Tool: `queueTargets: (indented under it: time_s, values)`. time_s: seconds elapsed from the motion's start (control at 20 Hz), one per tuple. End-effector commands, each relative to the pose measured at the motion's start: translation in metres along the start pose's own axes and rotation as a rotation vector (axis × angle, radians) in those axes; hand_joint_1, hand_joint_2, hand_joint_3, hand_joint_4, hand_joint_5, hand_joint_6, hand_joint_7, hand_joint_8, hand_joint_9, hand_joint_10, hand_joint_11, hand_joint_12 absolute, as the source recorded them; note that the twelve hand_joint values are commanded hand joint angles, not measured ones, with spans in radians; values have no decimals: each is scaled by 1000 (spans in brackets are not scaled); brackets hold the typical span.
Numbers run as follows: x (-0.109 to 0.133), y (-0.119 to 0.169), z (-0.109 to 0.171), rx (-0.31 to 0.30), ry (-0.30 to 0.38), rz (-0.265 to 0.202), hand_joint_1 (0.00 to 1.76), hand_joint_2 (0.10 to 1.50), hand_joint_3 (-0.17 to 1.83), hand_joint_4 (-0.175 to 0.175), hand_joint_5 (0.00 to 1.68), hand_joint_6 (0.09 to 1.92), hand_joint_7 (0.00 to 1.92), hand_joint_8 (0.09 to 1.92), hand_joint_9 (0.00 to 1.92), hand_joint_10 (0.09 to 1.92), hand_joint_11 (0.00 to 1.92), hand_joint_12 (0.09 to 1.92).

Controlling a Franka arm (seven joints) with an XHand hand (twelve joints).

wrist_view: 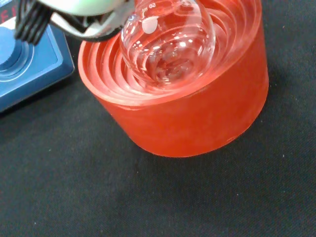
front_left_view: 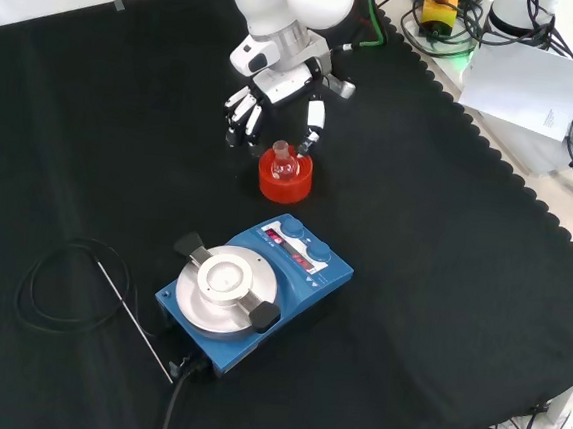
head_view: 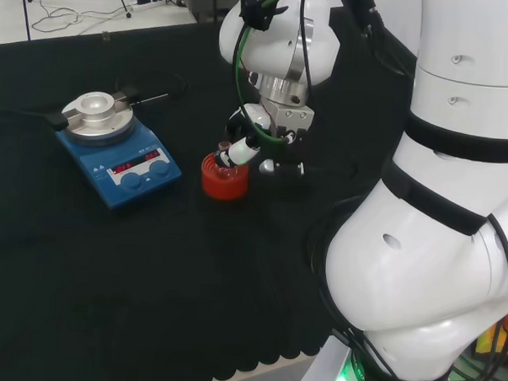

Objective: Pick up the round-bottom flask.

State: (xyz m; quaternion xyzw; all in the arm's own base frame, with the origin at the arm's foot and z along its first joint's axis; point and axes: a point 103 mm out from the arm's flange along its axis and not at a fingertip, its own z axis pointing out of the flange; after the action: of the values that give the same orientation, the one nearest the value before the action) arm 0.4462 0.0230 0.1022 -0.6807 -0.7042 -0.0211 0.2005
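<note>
At frame centre, we find the hand (front_left_view: 277,98) apparently pinching the neck of the round-bottom flask (front_left_view: 285,164); glass is fragile, slippery, light.

Black cloth (front_left_view: 441,288) with a scalloped edge covers the bench. In the front view, a white sheet of paper (front_left_view: 523,90) and tangled cables (front_left_view: 438,27) lie beyond its far edge. In the head view, a pale floor (head_view: 68,9) with loose cables lies behind.
</note>
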Motion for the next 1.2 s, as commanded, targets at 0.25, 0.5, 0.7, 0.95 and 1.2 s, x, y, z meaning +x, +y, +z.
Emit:
queueTargets:
  time_s: [0.25,0.5,0.7,0.95,1.2]
  values:
    - [4,2,1,-3,-4,-9,884,605,587,-65,789,785,249,685,432,687,112,1415]
    - [6,3,0,-5,-16,-11,900,612,590,-72,840,816,256,687,441,688,125,1415]
    - [6,3,-1,-19,-29,-13,920,622,594,-85,920,847,259,688,454,689,145,1411]
    - [8,2,-7,-74,-30,-17,1074,740,568,141,1139,842,323,687,537,655,244,1364]
    - [9,1,-17,-73,-6,-9,1104,672,731,128,1155,915,378,676,597,618,305,1348]
